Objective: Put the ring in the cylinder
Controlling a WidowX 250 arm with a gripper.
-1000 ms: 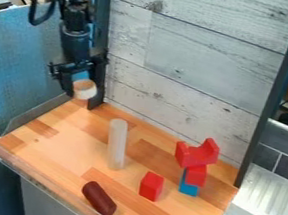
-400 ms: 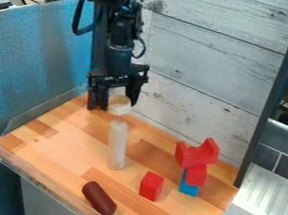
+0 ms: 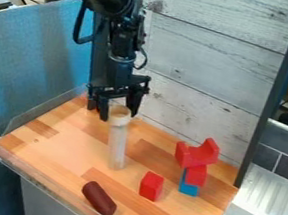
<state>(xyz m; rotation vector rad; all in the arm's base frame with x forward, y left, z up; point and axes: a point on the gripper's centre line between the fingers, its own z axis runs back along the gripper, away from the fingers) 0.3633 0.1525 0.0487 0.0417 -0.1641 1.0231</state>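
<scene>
My gripper [image 3: 118, 116] is closed on the pale ring [image 3: 119, 121], hiding the upright cyl. [image 3: 118, 146]'s top; seating unclear, prob. just on. Nearby: red block [image 3: 151, 186], maroon cyl. [image 3: 99, 199] lying flat, red-and-blue stack [image 3: 195, 174].

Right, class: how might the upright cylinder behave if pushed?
The cylinder would probably tip if pushed near its top, being tall and narrow. Once down, its round side might let it roll. It looks stiff, standing straight.
</scene>
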